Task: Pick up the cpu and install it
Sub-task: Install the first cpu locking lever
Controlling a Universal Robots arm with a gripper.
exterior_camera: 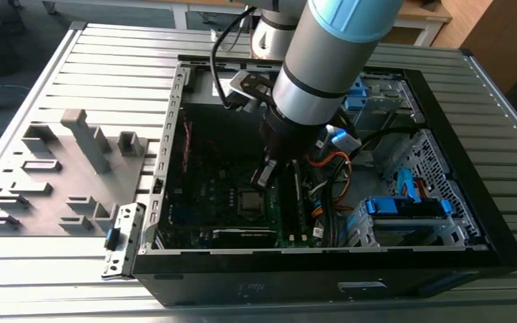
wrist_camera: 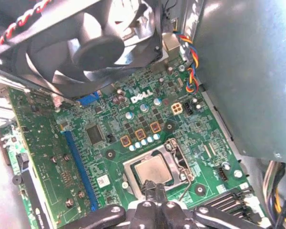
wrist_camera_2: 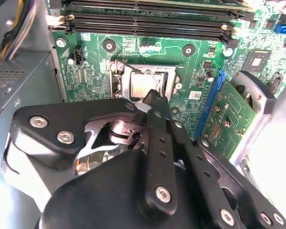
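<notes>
cpu (wrist_camera: 154,170) seated in the motherboard (wrist_camera: 109,143) socket, at 6 o'clock of the fan (wrist_camera: 93,50). gripper (wrist_camera: 154,187) fingers pinched narrow, tips at the chip's edge, holding nothing i can see. i judge placement done; next calls for checking seating.

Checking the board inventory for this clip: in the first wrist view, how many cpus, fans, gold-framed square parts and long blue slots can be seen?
cpu: 1
fan: 1
gold-framed square parts: 3
long blue slot: 1
Total: 6
</notes>
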